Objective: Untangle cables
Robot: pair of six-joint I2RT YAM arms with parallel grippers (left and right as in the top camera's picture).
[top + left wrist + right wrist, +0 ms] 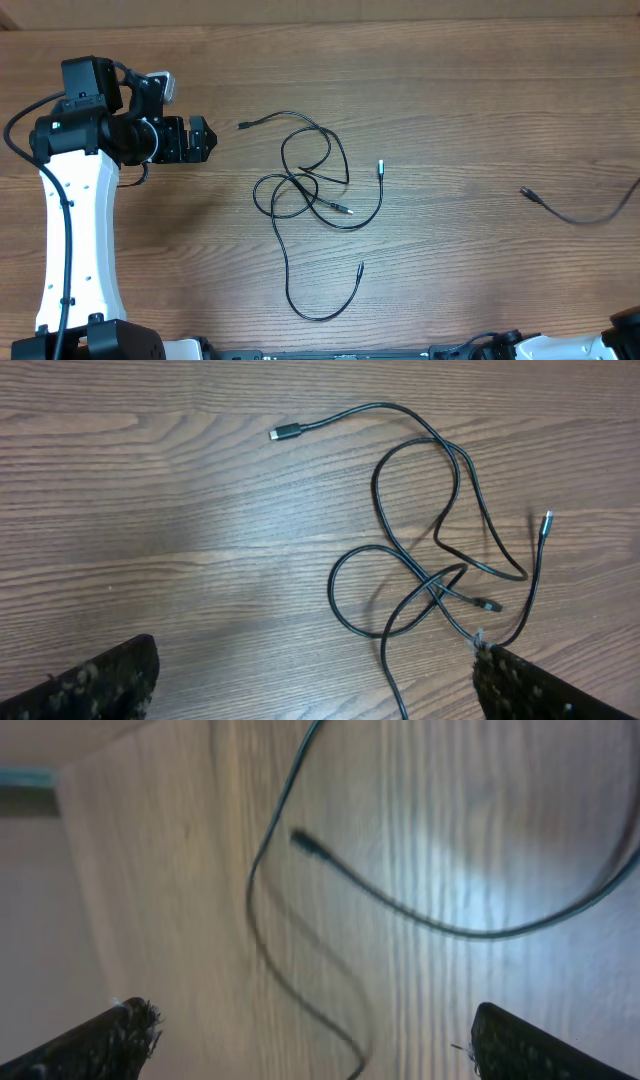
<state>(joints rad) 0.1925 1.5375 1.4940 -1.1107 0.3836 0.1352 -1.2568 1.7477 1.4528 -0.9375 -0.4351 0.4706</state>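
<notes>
On the wooden table (450, 80), tangled cables (435, 582) lie loosely looped.

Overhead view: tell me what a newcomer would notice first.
A tangle of thin black cables sprawls at the middle of the table, loops crossing, plug ends poking out. One separate black cable lies alone near the right edge. The white left arm stands at the left, its left gripper aimed at the tangle, jaws open, touching nothing.

The left arm (85, 220), at the overhead frame's left, has a white screw-dotted link, black joints and a black wire (68, 240) running along it. The wrist views show rough black fingertips (100, 680).
</notes>
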